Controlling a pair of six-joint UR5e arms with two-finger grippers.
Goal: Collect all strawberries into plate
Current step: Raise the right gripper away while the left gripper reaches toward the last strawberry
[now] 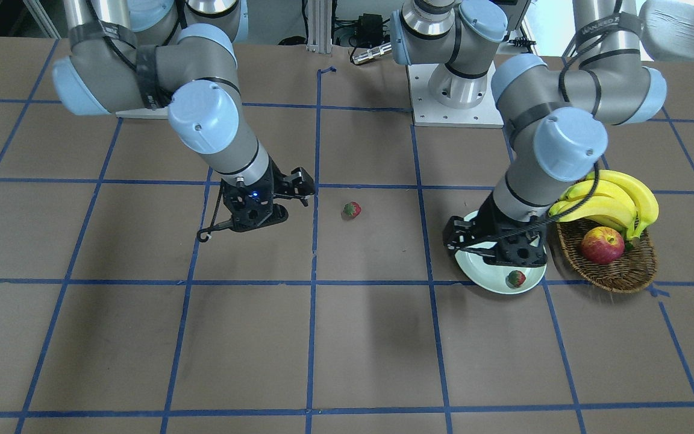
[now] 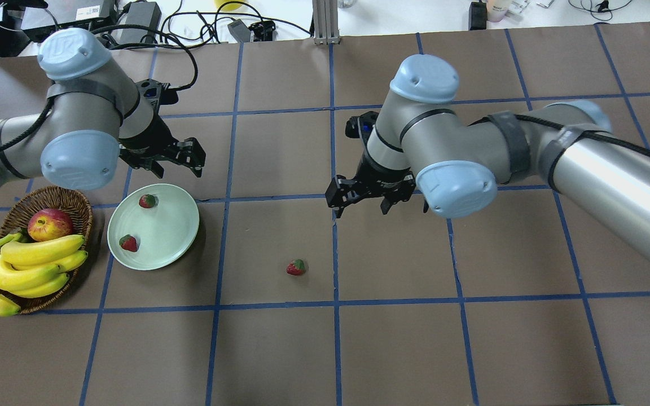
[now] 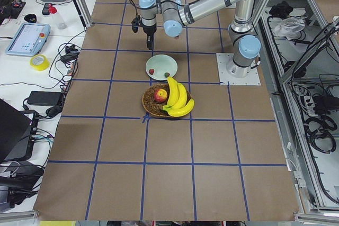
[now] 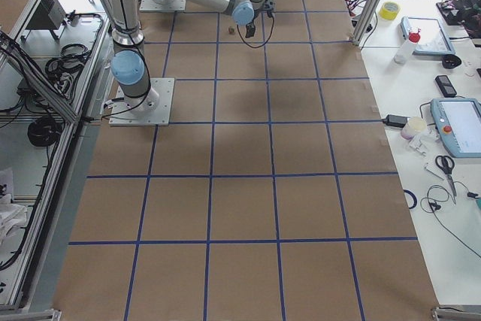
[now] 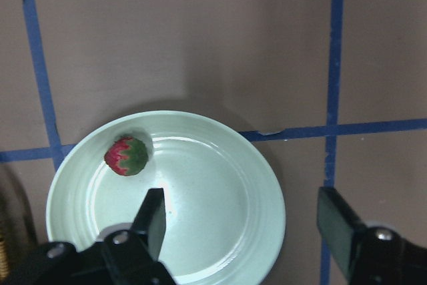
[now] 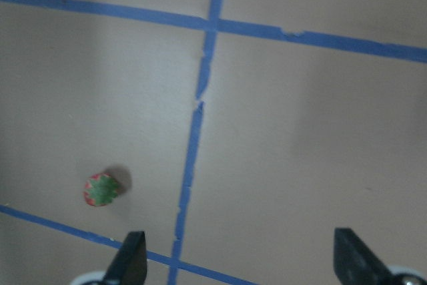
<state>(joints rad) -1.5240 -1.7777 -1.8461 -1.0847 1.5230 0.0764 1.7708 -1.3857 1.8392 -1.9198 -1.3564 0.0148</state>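
Note:
The pale mint-green plate [image 2: 168, 232] sits left of the table's middle and holds two strawberries [image 2: 147, 201] [image 2: 128, 243]. A third strawberry [image 2: 295, 267] lies on the brown table, apart from the plate. My left gripper [image 2: 178, 167] is open and empty above the plate's far edge. In the left wrist view the plate [image 5: 213, 185] and one strawberry [image 5: 127, 156] lie below the gripper [image 5: 243, 225]. My right gripper [image 2: 360, 210] is open and empty, up and to the right of the loose strawberry in the overhead view. The right wrist view shows that strawberry [image 6: 101, 189] at lower left.
A brown wicker basket [image 2: 71, 198] stands just left of the plate, holding a red-yellow apple [image 2: 49, 224] and a bunch of bananas [image 2: 31, 262]. Blue tape lines grid the brown table. The front-facing view shows the plate [image 1: 479, 278], basket [image 1: 618, 276] and loose strawberry [image 1: 352, 210].

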